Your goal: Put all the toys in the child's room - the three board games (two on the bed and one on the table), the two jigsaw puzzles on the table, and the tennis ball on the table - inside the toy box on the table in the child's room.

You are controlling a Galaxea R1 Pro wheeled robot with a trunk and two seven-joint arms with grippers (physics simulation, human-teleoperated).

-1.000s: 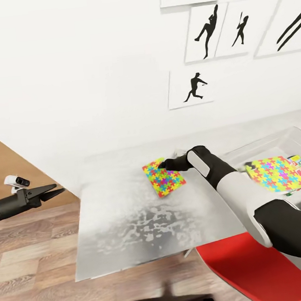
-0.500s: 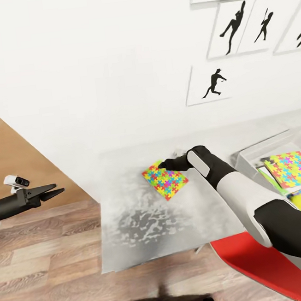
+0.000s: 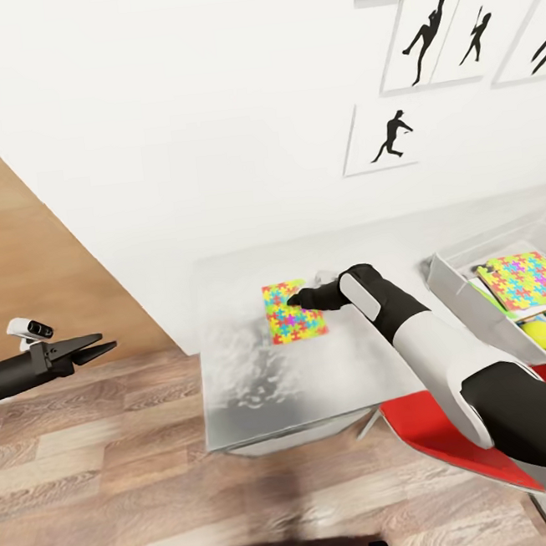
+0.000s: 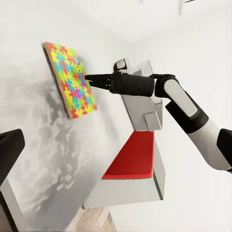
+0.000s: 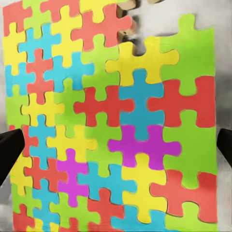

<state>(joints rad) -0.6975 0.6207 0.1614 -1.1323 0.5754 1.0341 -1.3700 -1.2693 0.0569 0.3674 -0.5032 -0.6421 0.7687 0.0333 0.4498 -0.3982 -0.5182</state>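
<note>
Head looks down; both wrists share the jigsaw puzzle (image 5: 111,125).

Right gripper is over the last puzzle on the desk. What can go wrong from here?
1. The jigsaw puzzle is a thin slab lying flat on the table; the right gripper, fingers spread wide over it, may close on nothing or just push it.
2. The toy box already holds a puzzle and the tennis ball; a sloppy drop could leave this one propped on the rim.
</note>
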